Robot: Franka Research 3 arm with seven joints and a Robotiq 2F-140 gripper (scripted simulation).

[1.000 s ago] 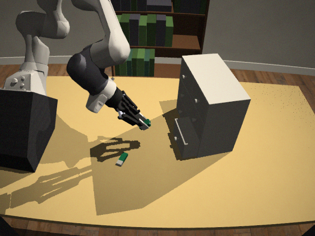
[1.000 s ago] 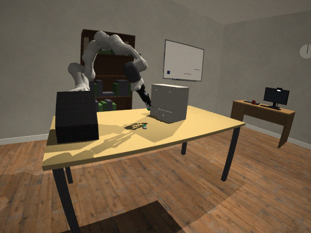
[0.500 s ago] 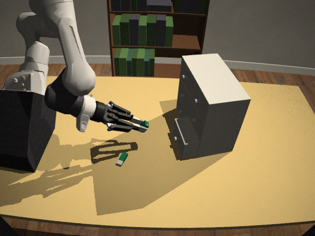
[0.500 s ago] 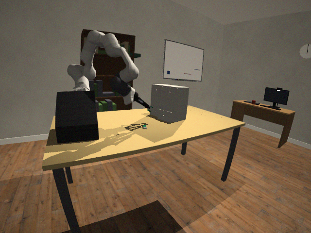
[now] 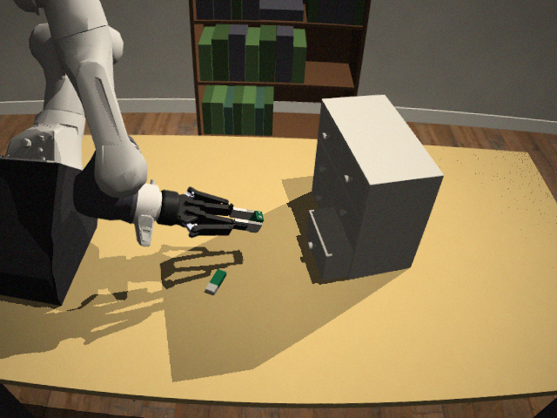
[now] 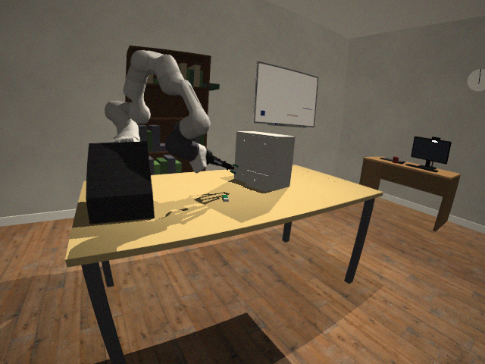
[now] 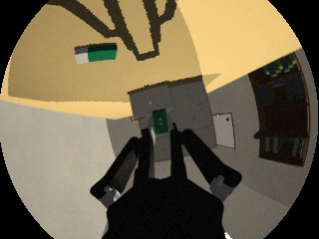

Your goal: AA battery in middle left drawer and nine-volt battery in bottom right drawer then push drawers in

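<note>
My gripper (image 5: 254, 221) lies level above the table and points at the chest's front. It is shut on a small green boxy battery, the nine-volt battery (image 5: 258, 216), which also shows between the fingertips in the wrist view (image 7: 159, 119). The grey chest (image 5: 368, 179) stands to the right of the gripper, its drawer fronts facing it. The right drawer of the bottom row (image 5: 321, 238) is pulled partly out; the other drawers look pushed in. A boxy eraser (image 5: 215, 281), green with a pale end, lies flat on the table below the gripper, and is in the wrist view (image 7: 96, 54).
A large black box (image 5: 36, 225) stands on the table's left, by the arm's base. A bookshelf (image 5: 274, 63) stands behind the table. The table edge runs along the front.
</note>
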